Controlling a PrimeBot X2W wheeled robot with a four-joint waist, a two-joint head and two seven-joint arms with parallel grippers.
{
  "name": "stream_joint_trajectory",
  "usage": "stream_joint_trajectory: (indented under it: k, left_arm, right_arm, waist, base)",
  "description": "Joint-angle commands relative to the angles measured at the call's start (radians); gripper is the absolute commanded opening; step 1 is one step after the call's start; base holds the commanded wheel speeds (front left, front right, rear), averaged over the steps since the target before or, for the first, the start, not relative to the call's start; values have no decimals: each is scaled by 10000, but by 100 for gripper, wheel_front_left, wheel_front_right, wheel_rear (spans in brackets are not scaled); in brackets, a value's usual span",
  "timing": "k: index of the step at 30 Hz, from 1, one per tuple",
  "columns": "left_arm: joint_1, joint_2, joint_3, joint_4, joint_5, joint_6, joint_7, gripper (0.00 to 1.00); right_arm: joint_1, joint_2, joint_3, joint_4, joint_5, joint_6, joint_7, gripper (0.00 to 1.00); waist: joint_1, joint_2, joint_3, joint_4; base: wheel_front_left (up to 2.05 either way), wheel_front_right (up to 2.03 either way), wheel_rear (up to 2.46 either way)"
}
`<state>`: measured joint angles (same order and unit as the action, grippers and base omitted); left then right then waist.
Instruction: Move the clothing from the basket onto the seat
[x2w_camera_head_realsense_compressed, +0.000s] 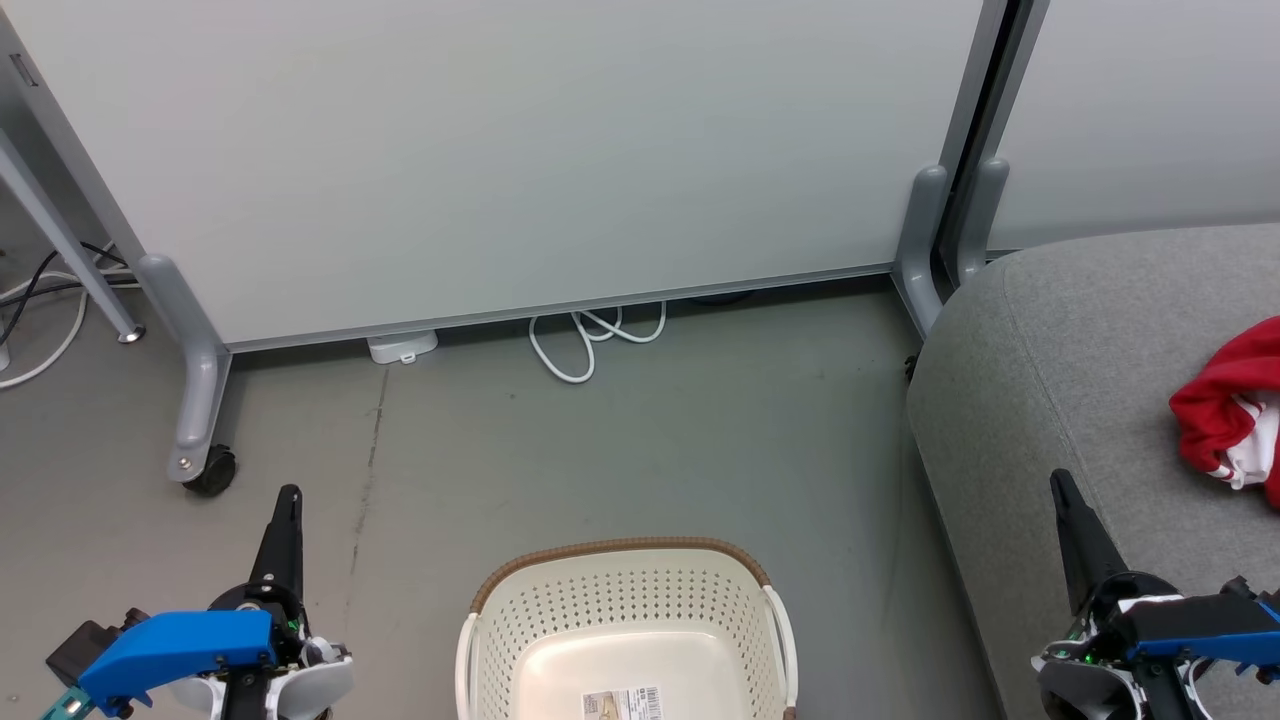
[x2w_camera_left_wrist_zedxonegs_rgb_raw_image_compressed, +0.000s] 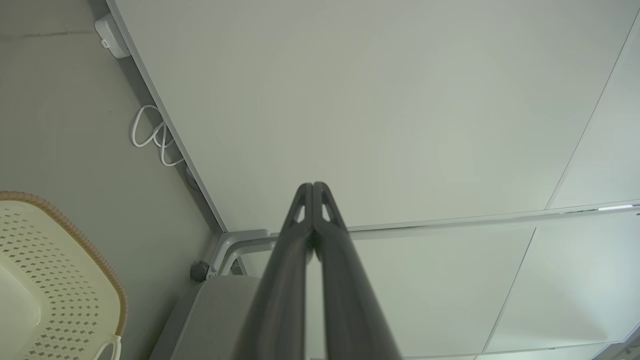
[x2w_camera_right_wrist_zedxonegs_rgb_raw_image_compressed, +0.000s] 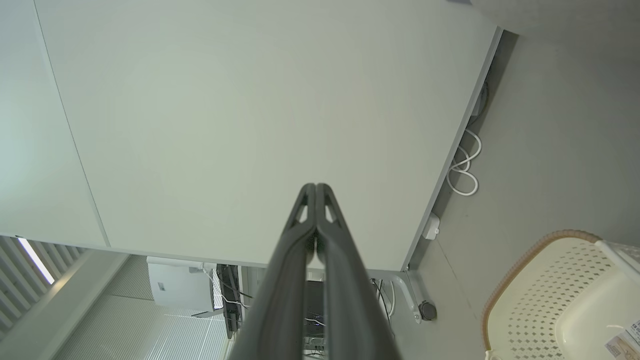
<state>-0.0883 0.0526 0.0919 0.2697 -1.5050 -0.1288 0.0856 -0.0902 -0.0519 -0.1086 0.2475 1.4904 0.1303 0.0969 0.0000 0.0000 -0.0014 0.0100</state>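
Closest in, the cream perforated basket (x2w_camera_head_realsense_compressed: 620, 600) with its brown woven rim stands on the floor between the arms. The left gripper (x2w_camera_head_realsense_compressed: 290, 497) and right gripper (x2w_camera_head_realsense_compressed: 1058, 482) each have their dark fingers pressed together, holding nothing. Further right, the clothing (x2w_camera_head_realsense_compressed: 1225, 415), bright red with white trim, lies crumpled on the grey seat (x2w_camera_head_realsense_compressed: 1050, 380), with a pale partition (x2w_camera_head_realsense_compressed: 500, 150) behind.

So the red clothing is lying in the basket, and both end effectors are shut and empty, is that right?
Not quite. The red clothing lies on the grey seat, not in the basket, as the head view shows. The left end effector and the right end effector are indeed shut and empty.
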Motion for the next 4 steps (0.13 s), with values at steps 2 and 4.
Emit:
stream_joint_trajectory:
  k: [2,4]
  left_arm:
    - [-196,-11,106,-103,-211,-31,74,0]
    - [-212,-14,128,-125,-349,-32,108,0]
  right_arm:
    - [-150,16,-34,-34,276,7,70,0]
    - [-160,18,-41,-36,407,7,81,0]
  waist:
    - [0,0,6,-12]
    - [0,0,11,-24]
  base:
    - [0,0,0]
    - [0,0,0]
